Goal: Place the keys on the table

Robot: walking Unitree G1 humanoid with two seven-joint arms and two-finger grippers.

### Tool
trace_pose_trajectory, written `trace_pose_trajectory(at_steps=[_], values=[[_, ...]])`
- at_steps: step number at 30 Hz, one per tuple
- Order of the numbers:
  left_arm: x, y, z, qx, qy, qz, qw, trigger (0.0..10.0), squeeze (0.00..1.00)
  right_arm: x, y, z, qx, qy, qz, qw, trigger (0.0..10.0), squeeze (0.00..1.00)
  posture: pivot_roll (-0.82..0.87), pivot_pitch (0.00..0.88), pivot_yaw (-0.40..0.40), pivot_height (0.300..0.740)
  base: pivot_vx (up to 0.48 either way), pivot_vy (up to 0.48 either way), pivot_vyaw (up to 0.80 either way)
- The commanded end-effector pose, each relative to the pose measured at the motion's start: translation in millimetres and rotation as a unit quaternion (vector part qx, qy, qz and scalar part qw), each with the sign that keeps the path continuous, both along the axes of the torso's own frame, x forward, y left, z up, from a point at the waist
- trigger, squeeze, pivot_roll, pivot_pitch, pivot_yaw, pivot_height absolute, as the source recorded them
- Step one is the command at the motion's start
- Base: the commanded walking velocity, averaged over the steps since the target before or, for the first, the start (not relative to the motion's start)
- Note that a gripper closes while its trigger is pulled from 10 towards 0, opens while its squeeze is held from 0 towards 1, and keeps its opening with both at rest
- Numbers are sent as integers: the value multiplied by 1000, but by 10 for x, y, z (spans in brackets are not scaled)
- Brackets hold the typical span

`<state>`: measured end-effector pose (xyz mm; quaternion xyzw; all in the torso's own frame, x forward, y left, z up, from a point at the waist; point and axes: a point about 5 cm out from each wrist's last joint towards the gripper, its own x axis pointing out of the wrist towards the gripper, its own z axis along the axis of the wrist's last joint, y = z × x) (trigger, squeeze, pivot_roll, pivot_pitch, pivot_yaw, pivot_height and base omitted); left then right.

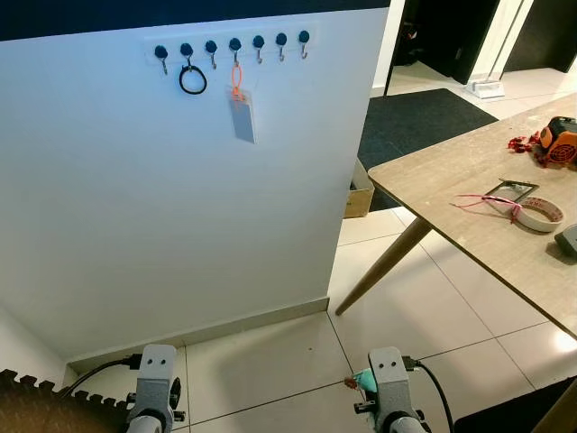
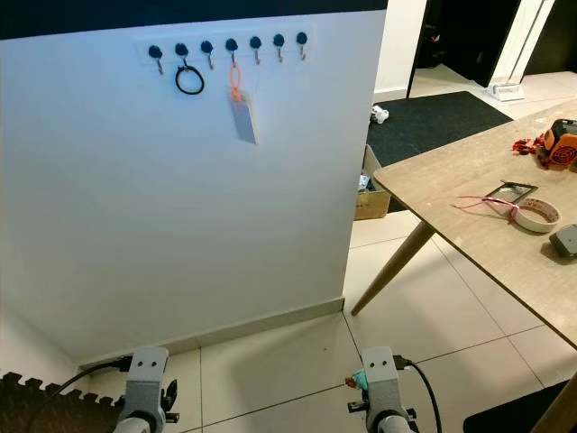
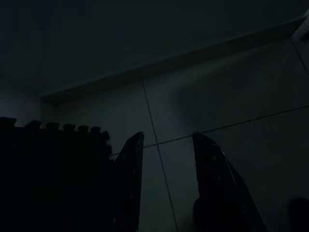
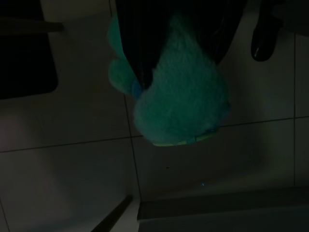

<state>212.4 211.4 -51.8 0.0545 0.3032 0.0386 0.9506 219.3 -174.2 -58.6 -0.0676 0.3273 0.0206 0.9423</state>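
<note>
**A:** So which step is this? A teal fluffy thing (image 4: 181, 104), probably a plush keychain, is seen pinched by the right tool (image 4: 164, 58) in the right wrist view, hanging down over the floor tiles (image 1: 270, 370). A bit of teal is also spotted by the right arm (image 1: 389, 397) low down in the head view. No actual metal keys can be made out, it's too dark.

**B:** Looks like the carry stage. The pickup is judged done and the table (image 1: 451, 194) isn't reached yet; it's off to the right, well apart from the arms. The left tool (image 3: 164, 183) is held spread with nothing between its fingers, idle over the floor next to the dark foam mat (image 3: 53, 179).

**A:** What's needed next then?

**B:** A turn to the right and a few steps toward the table would be called for, then the right arm raised over a bare patch of the top before the fingers are spread. The near corner looks free.

**A:** Counts?

**B:** Seven hooks (image 1: 234, 45) are counted on the wall rack. Two things are left hanging: one black ring (image 1: 192, 79) and one grey tag (image 1: 242, 117) on an orange loop. On the table: one roll of tape (image 1: 542, 214), one small dark frame (image 1: 512, 189), one orange gadget (image 1: 559, 142), one grey thing (image 1: 568, 242) at the edge. One cardboard box (image 1: 359, 194) is tucked behind the wall.
</note>
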Motion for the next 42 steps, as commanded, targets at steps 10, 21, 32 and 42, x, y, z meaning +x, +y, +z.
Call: trace_pose_trajectory(at_steps=[10,21,32,42], values=[[-38,-36,-20,-13,-3,0,1000,10000,0,-45,-60,-17,-4,2,-5,1000,10000,0,48,58,31,740,0,0,0],[-55,-52,-31,-16,-3,1,1000,10000,0,-38,-65,-12,-2,1,-4,1000,10000,0,50,65,25,740,0,0,0],[-70,-72,-41,-14,-3,-4,1000,10000,0,-41,-67,-17,-5,5,-1,1000,10000,0,48,71,20,740,0,0,-161],[-82,-71,-50,-13,0,-2,1000,10000,0,-35,-69,-14,-6,6,3,1000,10000,0,49,70,19,740,0,0,-800]])
